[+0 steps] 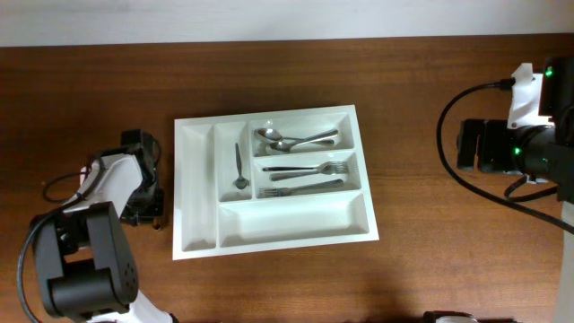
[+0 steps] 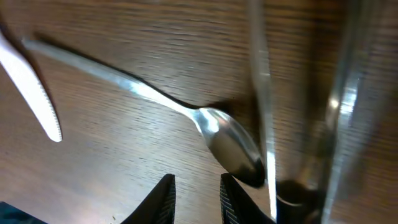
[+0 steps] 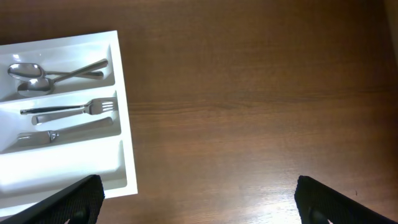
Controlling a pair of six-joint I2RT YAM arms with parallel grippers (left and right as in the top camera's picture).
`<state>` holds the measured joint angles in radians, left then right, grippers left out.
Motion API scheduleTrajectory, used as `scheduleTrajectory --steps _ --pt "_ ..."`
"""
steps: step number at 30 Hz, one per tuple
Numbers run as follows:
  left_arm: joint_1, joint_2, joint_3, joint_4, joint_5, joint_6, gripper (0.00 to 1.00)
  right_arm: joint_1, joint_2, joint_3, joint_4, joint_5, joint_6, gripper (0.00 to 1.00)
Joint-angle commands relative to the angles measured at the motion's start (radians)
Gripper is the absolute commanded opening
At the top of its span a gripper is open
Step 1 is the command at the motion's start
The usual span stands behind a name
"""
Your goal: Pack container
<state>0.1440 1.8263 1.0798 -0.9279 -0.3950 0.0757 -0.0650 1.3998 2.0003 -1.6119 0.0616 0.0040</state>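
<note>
The container (image 1: 195, 179) sits mid-desk (image 3: 261, 93), spoons (image 1: 296, 139) in one short slot and forks (image 1: 309, 178) in the next, so it's clearly sorting by type. Left tool (image 2: 196, 196) hangs low over a loose spoon (image 2: 227, 146), jaws narrow and empty, probably lining up a pinch. Right tool (image 3: 199, 199) is wide, empty, parked out of the way.

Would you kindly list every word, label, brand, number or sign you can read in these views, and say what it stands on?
None: no text can be read in any view.
The tray, the cutlery in it and the loose spoon on the table show no marking.
The right arm shows green lights but no legible label.
</note>
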Motion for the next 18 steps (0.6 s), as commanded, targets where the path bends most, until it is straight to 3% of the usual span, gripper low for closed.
scheduleTrajectory --steps 1,18 --pt "-0.043 0.009 0.001 -0.021 -0.013 0.028 0.26 -0.008 0.002 -0.005 0.004 -0.005 0.012 0.99" --pt "-0.094 0.010 0.001 0.019 -0.093 0.028 0.33 -0.008 0.002 -0.005 0.004 -0.005 0.012 0.99"
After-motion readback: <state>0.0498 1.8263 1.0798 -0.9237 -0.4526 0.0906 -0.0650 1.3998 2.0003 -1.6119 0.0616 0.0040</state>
